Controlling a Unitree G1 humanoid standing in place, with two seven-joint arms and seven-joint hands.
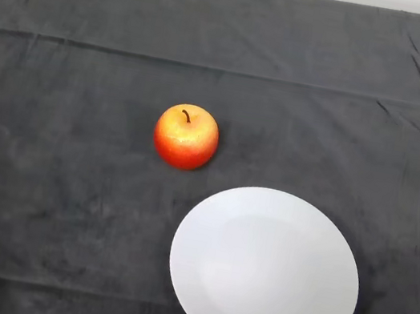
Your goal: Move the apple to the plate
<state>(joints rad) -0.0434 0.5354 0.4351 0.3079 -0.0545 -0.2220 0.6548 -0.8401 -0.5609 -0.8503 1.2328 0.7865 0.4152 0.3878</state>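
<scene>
The apple sits upright on the dark cloth, its stem pointing up and a little toward the far side, red at the bottom and yellow-orange near the top. Taking the plate as the landmark, the apple lies just beyond the plate's far-left rim, close to it but not touching: a narrow strip of cloth shows between the 2. The plate is white, round and bare, and it lies flat at the near side of the table, with its near edge just inside the bottom of the view. No part of the robot shows here, so nothing can be told of its left hand. Being nearly round, the apple has no long axis to line up with; the stem is its only feature. The relation the coming move turns on is the short diagonal from apple to plate: the apple has to travel toward the near side and a little to the right to land on the plate. Since the left arm would enter from the lower left, it should reach the apple over bare cloth to the left of the plate, without crossing the plate. The task looks not yet begun, with 1 grasp and 1 short carry to do.
</scene>
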